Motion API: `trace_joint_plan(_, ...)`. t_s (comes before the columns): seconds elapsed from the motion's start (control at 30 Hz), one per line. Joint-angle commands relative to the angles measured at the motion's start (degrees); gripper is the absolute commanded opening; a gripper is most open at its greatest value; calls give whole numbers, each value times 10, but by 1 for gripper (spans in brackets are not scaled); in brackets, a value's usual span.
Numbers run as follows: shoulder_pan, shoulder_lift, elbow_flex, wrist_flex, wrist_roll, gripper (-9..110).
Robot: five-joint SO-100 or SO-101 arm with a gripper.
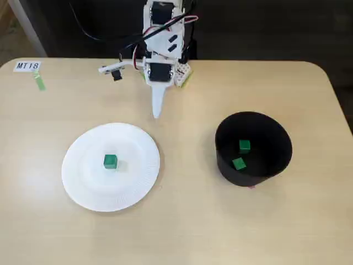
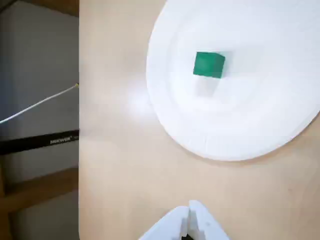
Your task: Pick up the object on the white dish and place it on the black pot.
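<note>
A tiny green cube (image 1: 110,161) sits near the middle of the large white paper plate (image 1: 83,182) at the left of the fixed view. In the wrist view the cube (image 2: 209,65) lies on the plate (image 2: 250,125) at the top right. The black pot (image 1: 276,144) stands at the right and holds two more green cubes (image 1: 244,146) (image 1: 239,164). My gripper (image 1: 156,113) hangs above the table behind the plate, with its white jaws together and nothing between them. It enters the wrist view (image 2: 189,220) from the bottom edge, well clear of the plate.
A label reading MT18 (image 1: 27,65) and a green strip (image 1: 39,83) lie at the table's back left. The arm's base and cables (image 1: 165,33) stand at the back edge. In the wrist view the table edge (image 2: 79,125) runs down the left.
</note>
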Motion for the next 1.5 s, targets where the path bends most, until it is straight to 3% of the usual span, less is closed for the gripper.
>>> trace_joint_plan(0.0, 33, -64, -120, 43, -23, 0)
trace_joint_plan(0.3, 94, -303, -260, 149, -59, 0)
trace_joint_plan(0.63, 148, -702, -593, 359, -112, 0)
trace_joint_plan(1.0, 180, -707, -584, 251, -117, 0)
trace_joint_plan(1.33, 156, -494, -272, -41, -49, 0)
trace_joint_plan(1.47, 136, -497, -253, -49, -35, 0)
